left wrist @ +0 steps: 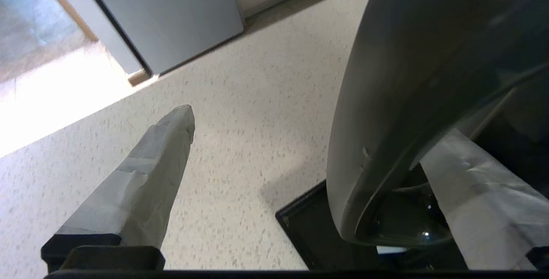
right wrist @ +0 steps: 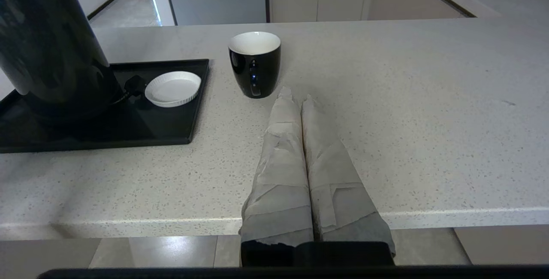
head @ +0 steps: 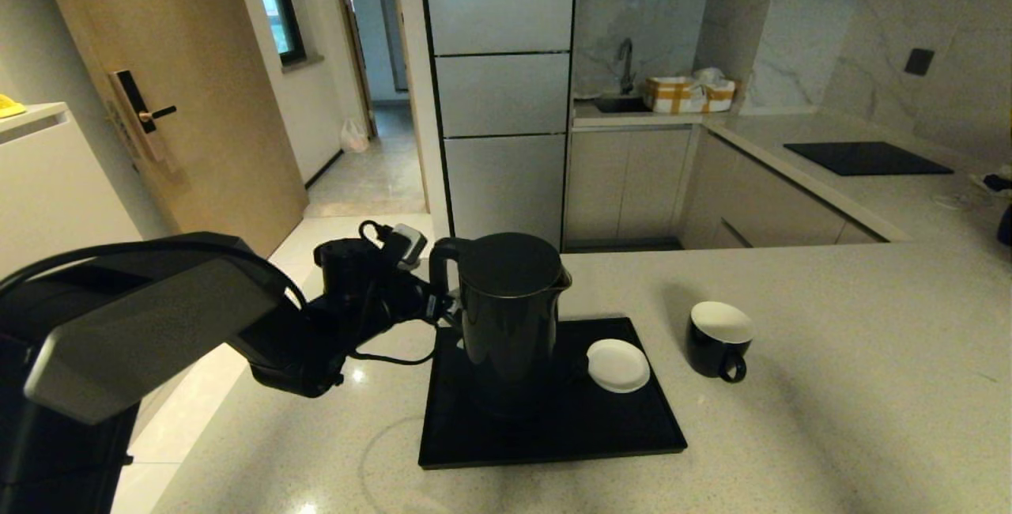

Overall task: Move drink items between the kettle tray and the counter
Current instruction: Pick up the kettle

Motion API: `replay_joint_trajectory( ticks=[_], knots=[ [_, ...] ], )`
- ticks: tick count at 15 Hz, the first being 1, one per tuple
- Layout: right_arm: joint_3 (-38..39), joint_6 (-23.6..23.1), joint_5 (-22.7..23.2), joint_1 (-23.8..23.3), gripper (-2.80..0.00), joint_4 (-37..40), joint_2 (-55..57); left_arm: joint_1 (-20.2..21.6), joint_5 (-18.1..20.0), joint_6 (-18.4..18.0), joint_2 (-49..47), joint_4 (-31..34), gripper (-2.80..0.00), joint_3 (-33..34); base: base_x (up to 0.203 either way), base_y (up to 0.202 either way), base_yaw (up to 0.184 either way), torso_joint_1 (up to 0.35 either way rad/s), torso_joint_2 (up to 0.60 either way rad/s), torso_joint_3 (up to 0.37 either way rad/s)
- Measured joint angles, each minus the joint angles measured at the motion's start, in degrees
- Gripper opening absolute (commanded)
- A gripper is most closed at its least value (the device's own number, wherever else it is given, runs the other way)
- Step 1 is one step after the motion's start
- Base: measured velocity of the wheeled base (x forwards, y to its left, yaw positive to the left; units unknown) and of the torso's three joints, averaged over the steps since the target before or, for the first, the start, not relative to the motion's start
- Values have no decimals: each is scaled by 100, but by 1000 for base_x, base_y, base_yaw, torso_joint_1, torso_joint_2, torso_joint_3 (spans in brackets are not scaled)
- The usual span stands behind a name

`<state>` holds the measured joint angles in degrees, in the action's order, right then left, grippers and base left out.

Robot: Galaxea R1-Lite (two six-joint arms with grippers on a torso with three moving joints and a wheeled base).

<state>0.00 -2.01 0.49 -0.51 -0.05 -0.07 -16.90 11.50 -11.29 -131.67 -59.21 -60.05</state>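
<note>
The tall black kettle (head: 510, 308) stands on the black kettle tray (head: 632, 435), near its far left corner. My left gripper (head: 441, 299) is open at the kettle's handle (left wrist: 386, 120); the handle lies between the two fingers (left wrist: 150, 176), not clamped. The black cup (head: 715, 336), white inside, sits on the beige counter (head: 830, 387), just right of the tray. My right gripper (right wrist: 296, 96) is shut and empty, high over the counter's front edge, pointing at the cup (right wrist: 255, 62). It is outside the head view.
A white saucer (head: 618, 365) lies on the tray beside the kettle. A black cooktop panel (head: 866, 156) is set into the far right worktop. A sink and a box (head: 688, 93) stand at the back. Left of the counter the floor drops away.
</note>
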Motion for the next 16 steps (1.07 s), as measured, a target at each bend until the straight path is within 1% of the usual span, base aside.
replay_joint_trajectory(
  ticks=[12,16],
  knots=[
    [0,1,2,-1,-280,-2,0,1,2,16,-38,-223,0,22,0,0,0,0,0,0],
    [0,1,2,-1,-280,-2,0,0,-95,-12,-154,-223,0,-100,0,0,0,0,0,0]
  ],
)
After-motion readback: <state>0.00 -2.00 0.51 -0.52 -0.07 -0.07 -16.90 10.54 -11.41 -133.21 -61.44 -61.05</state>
